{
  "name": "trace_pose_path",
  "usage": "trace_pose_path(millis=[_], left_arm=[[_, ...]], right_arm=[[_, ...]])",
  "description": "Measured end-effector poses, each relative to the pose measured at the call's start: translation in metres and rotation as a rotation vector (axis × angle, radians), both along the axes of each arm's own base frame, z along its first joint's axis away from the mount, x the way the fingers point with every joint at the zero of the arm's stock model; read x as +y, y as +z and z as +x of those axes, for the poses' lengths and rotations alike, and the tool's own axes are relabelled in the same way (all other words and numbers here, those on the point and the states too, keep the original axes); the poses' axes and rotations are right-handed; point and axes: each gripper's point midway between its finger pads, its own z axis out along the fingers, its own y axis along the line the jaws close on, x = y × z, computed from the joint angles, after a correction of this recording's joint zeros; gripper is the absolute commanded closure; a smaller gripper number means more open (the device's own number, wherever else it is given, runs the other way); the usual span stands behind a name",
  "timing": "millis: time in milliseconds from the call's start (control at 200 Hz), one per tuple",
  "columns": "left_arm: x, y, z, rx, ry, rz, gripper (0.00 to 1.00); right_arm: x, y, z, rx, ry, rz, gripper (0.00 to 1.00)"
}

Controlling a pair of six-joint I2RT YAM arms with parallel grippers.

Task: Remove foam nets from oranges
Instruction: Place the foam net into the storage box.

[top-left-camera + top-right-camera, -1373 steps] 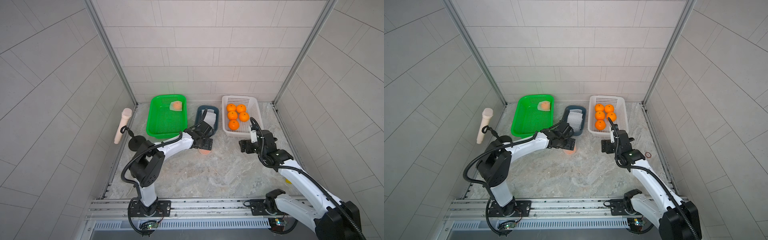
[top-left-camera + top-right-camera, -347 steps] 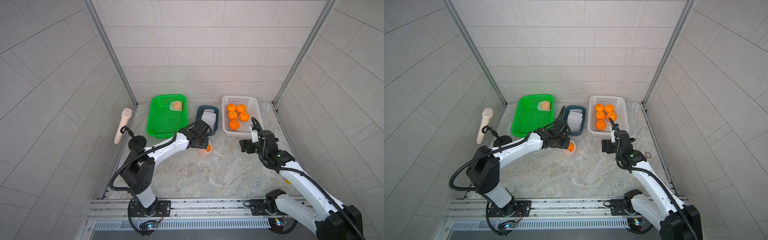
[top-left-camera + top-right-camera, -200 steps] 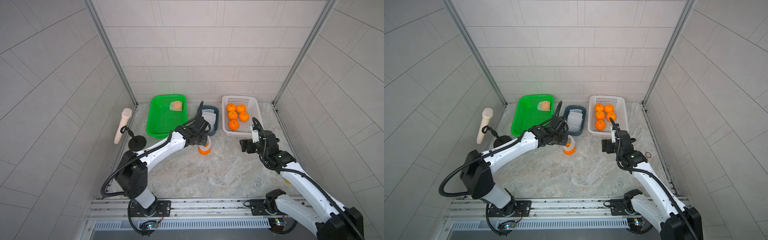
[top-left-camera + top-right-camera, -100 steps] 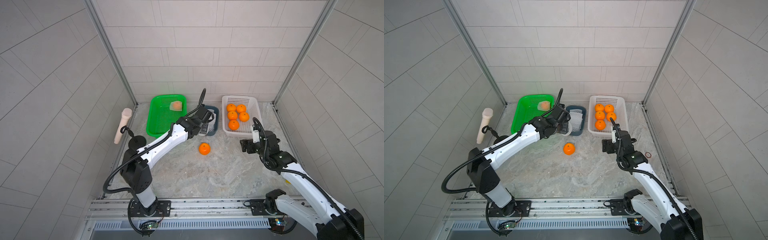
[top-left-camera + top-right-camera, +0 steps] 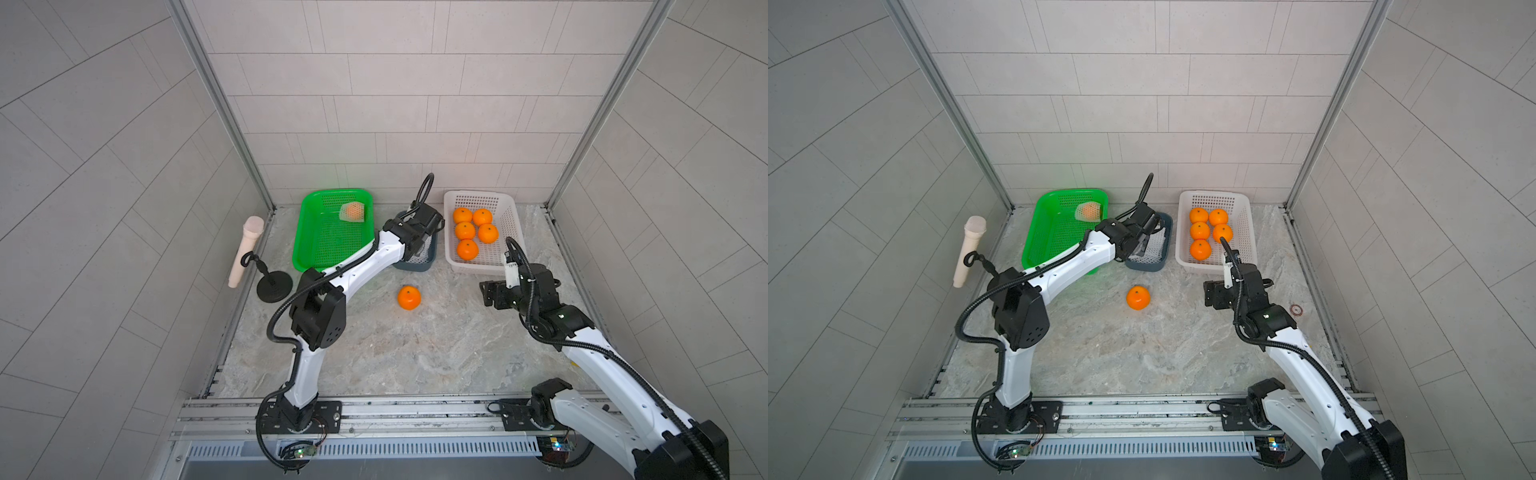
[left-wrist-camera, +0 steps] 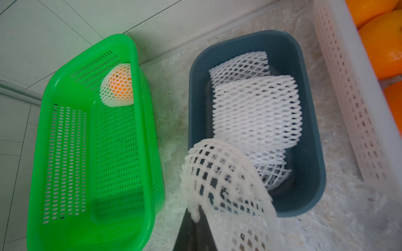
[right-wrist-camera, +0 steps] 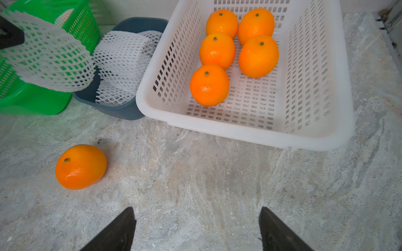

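Left claw (image 6: 194, 218) pinches the limp, likely light net (image 6: 226, 184) by its edge above the bin (image 6: 305, 173); right claw (image 7: 196, 219) gapes empty.

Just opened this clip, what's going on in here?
The left arm's fingers are shut on a limp white foam mesh net, holding it at the dark blue plastic bin, where other flattened nets lie. One bare round orange sits on the marble tabletop. Five bare oranges are in the white perforated plastic basket, and one netted orange is in the green plastic basket. The right arm's fingers are open and empty.
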Motion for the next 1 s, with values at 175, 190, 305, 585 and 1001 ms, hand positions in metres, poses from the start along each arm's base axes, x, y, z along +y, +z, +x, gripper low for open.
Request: trace_pose_path(millis=[175,190,305,585,1001], left_arm=[[-0.004,-0.015,0.014,0.015,0.008,0.037,0.88],[-0.004,-0.017,0.015,0.020,0.004,0.038,0.87],[-0.010,-0.029,0.017,0.051,-0.010,0.020,0.76],[-0.028,-0.041,0.017,0.112,-0.055,-0.119,0.54],[-0.051,-0.057,0.016,0.186,-0.123,-0.296,0.45]], right_arm=[[0.001,-0.001,-0.001,0.005,0.003,0.006,0.10],[0.001,-0.001,-0.001,0.005,0.003,0.006,0.10],[0.001,-0.001,-0.001,0.005,0.002,0.008,0.10],[0.001,-0.001,-0.001,0.005,0.002,0.009,0.10],[0.000,-0.001,-0.001,0.005,-0.002,0.009,0.10]])
